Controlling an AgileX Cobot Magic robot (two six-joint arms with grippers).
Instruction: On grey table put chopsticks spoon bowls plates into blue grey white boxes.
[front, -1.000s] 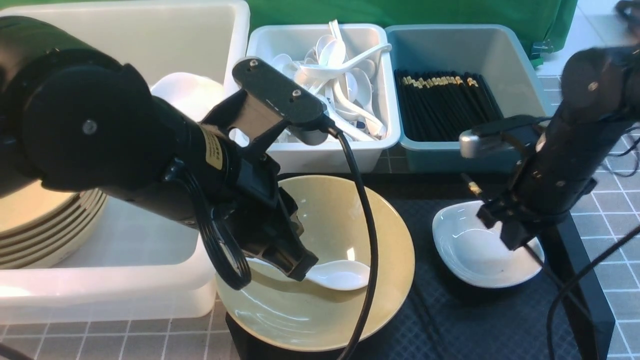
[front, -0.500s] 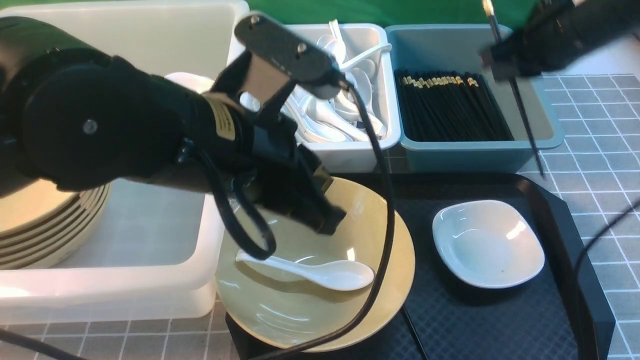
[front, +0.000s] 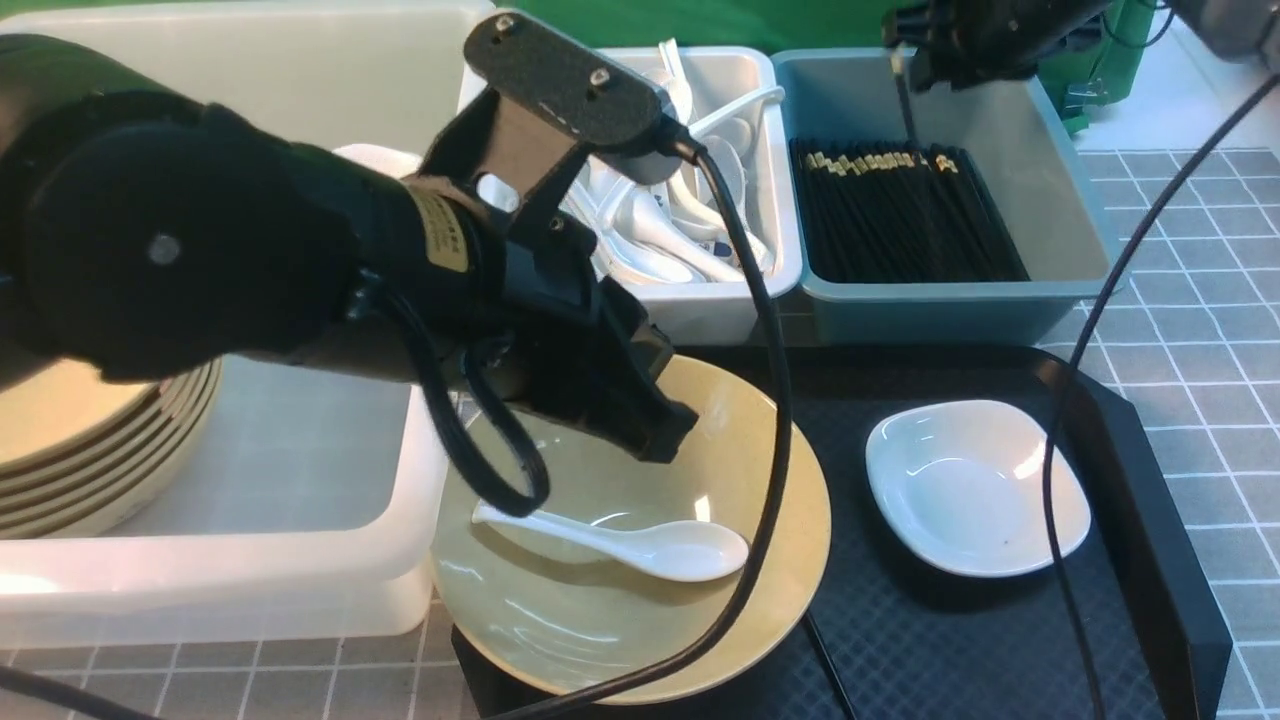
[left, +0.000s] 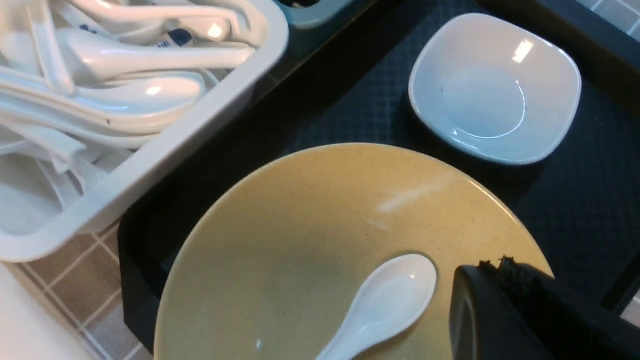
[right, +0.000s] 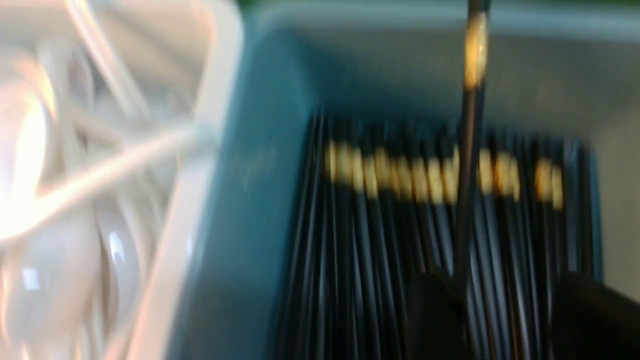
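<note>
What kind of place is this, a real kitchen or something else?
Probably a robot test setup for sorting dishes, not a real kitchen: a green backdrop hangs behind, the table is a grey tiled surface, and a white tub of spoons sits beside a blue tub of chopsticks.

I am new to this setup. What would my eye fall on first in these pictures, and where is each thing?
First, the big black left arm fills the near left of the front view. Under its claw a white spoon lies in a beige bowl on the black tray. Far right, one chopstick points straight down over the teal box, which holds many more.
</note>
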